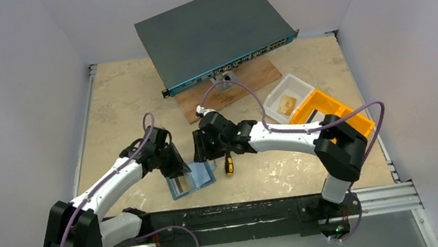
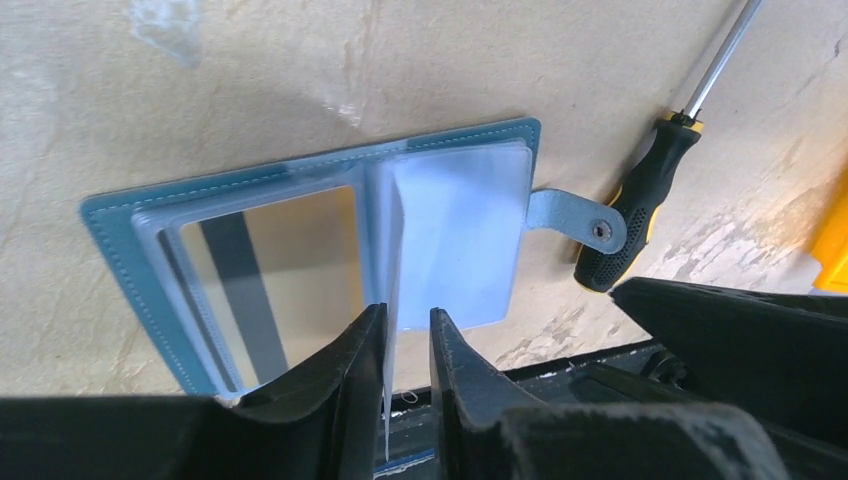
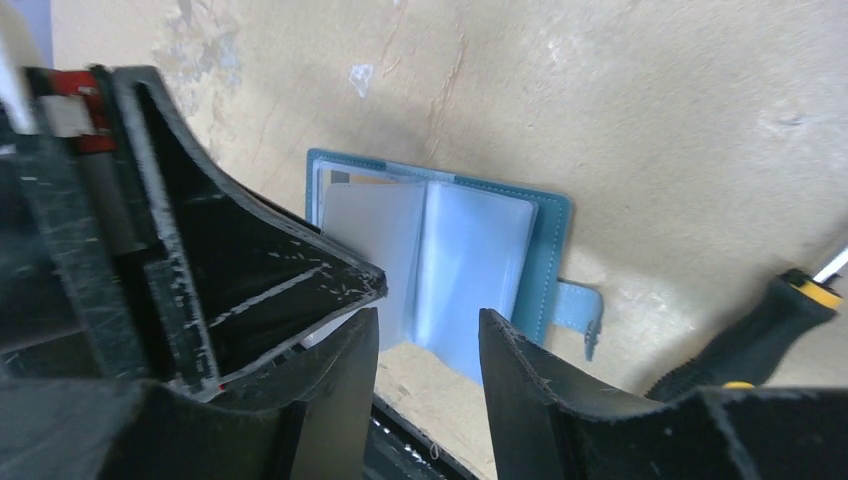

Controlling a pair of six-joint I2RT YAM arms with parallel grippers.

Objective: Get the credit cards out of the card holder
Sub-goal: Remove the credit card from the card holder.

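The teal-blue card holder (image 1: 190,179) lies open on the table between my two grippers. In the left wrist view the card holder (image 2: 300,230) shows clear sleeves, and a card with a dark stripe (image 2: 270,260) sits in its left sleeve. One clear sleeve page (image 2: 395,240) stands upright between the fingers of my left gripper (image 2: 408,315). The jaws are narrowly apart, and the page touches only the left finger. My right gripper (image 3: 428,320) is open and empty just above the far edge of the card holder (image 3: 470,260). The holder's snap strap (image 2: 575,215) points right.
A black-and-yellow screwdriver (image 1: 228,164) lies just right of the holder. A large dark grey network switch (image 1: 213,34) rests on a wooden board (image 1: 249,80) at the back. A white bin (image 1: 277,93) and an orange bin (image 1: 330,104) stand at the right.
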